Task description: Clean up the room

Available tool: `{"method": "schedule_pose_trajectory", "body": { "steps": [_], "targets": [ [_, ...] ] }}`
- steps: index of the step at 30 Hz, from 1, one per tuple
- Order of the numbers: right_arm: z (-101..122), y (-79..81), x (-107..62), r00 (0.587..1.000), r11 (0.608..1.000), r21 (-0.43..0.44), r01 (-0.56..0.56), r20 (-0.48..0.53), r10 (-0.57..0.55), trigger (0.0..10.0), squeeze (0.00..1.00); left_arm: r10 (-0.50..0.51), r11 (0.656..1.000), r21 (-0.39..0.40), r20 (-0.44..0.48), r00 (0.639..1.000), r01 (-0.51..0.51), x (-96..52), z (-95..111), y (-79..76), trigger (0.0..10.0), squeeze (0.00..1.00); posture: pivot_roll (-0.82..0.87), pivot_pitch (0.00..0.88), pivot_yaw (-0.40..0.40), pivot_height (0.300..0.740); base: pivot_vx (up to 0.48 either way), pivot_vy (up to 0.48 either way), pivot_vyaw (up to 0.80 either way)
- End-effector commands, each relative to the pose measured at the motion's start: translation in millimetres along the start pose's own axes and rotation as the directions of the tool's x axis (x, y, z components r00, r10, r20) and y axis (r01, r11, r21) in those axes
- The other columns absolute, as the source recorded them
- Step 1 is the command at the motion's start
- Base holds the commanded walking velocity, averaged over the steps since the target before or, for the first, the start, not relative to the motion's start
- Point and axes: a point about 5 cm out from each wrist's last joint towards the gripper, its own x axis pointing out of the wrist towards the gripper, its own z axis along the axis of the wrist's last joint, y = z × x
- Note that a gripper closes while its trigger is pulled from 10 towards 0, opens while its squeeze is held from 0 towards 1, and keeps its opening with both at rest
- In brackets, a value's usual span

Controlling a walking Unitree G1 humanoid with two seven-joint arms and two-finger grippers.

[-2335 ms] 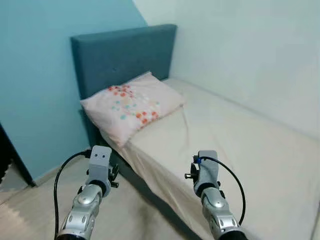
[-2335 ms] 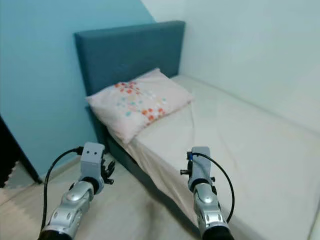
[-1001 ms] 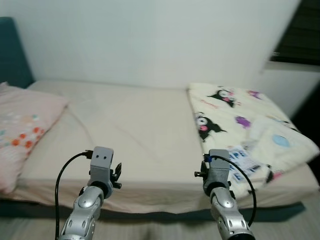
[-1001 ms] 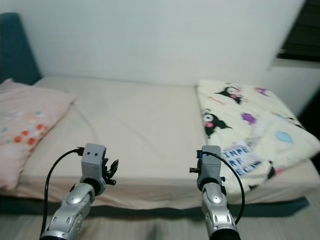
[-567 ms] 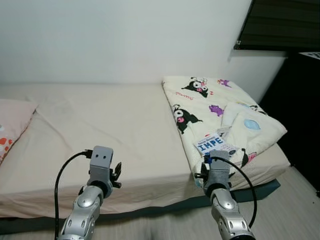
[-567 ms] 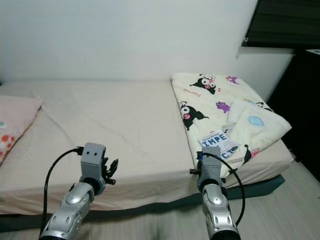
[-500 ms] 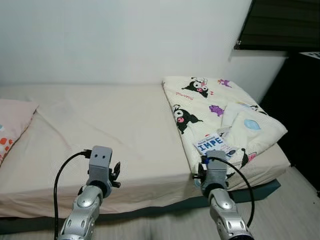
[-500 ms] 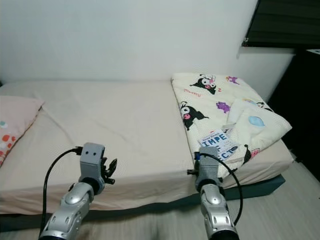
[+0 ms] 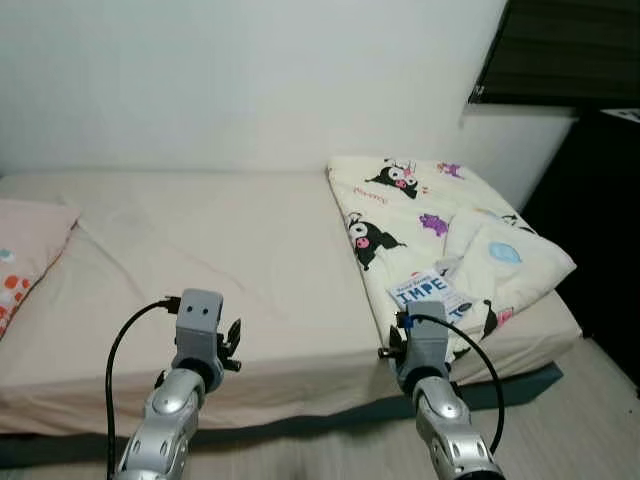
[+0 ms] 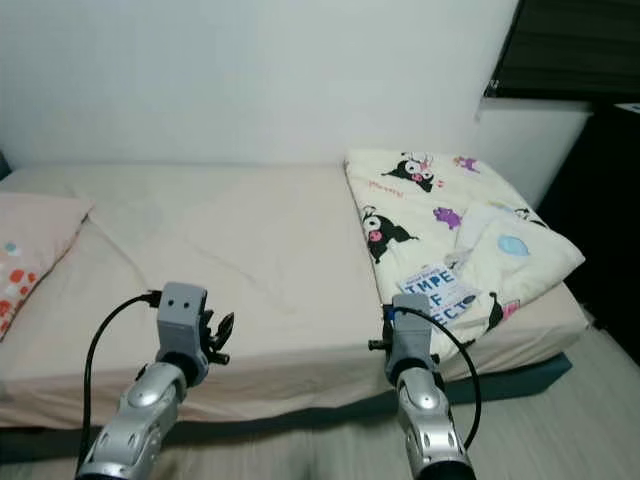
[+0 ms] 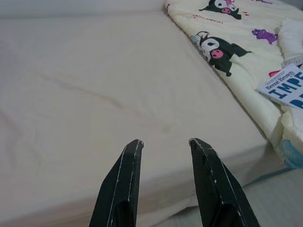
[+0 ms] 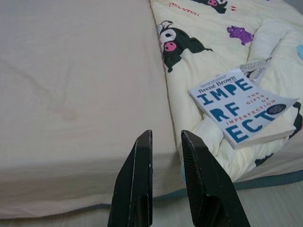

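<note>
Since the earlier frames the camera has been swinging right from the headboard and pillow along the bed, and across the last half second it is barely shifting, with both arms staying raised before the near edge of the mattress.

Left tool [image 11: 163, 142] is hovering above the near edge of the bed [image 9: 200, 240], its two black fingers [image 11: 124, 179] standing apart with a moderate gap and gripping nothing. Right tool [image 12: 165, 135] is hovering just off the near edge where the bare sheet meets the folded blanket, its fingers [image 12: 139, 175] sitting close together with a narrow gap, also gripping nothing.

Just right of the right tool, a white book with blue lettering [image 12: 241, 111] is lying flat on the blanket [image 9: 440, 215], near its near left corner. That blanket, cream with cartoon figures, is lying folded over the right end of the bed, and a rounded cream bundle [image 9: 495, 255] is resting on it to the right of the book. Most of the mattress to the left is showing plain beige sheet with shallow creases. At the far left edge, a pink pillow with coloured dots [image 9: 25, 255] is lying on the bed. Behind the bed a white wall [image 9: 250, 80] is running across, and a dark window blind [image 9: 570, 50] is hanging at the far right above a dark piece of furniture [image 9: 600, 220].
</note>
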Motion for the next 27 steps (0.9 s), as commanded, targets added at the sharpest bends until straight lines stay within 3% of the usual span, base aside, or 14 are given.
{"method": "schedule_pose_trajectory", "body": {
  "steps": [1,27],
  "targets": [
    [5.1,-1.8,1.2,1.0,1.0,0.003,0.005,0.019,-0.005,10.0,0.0,-0.01,1.0,-0.016,0.012,1.0,0.011,0.0,2.0,-3.7,10.0,0.0,0.06,0.0,-0.094,0.726,0.304,0.0,0.0],
    [5.9,-2.4,2.2,1.0,1.0,-0.002,0.001,0.019,-0.001,10.0,0.0,0.002,1.0,-0.018,0.009,1.0,-0.002,-0.5,2.2,-1.9,10.0,0.0,0.05,0.0,-0.094,0.726,0.289,0.0,0.0]
  ]
}}
